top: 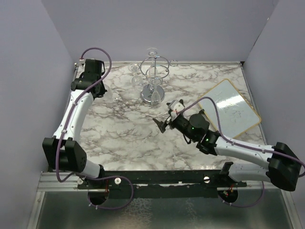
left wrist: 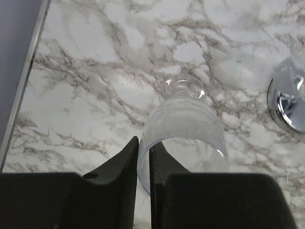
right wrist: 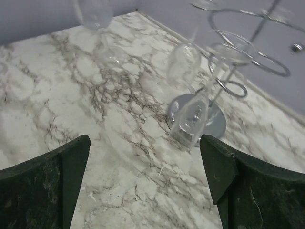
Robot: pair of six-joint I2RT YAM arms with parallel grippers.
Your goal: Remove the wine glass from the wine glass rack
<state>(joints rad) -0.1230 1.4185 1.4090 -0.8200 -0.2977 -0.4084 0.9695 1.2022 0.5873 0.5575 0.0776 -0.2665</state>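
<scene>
wine glass [left wrist: 183,121], left fingers [left wrist: 123,164] pinching rim (part-hidden)

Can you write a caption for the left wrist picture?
Left gripper pinches the wine glass by its rim, marble table behind.

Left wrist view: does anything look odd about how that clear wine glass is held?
Yes. The clear stemmed wine glass is off the chrome wire rack and held only by its thin rim. The left gripper has one black finger inside the bowl, one outside. That pinch looks precarious; no crack or spill shows.
</scene>
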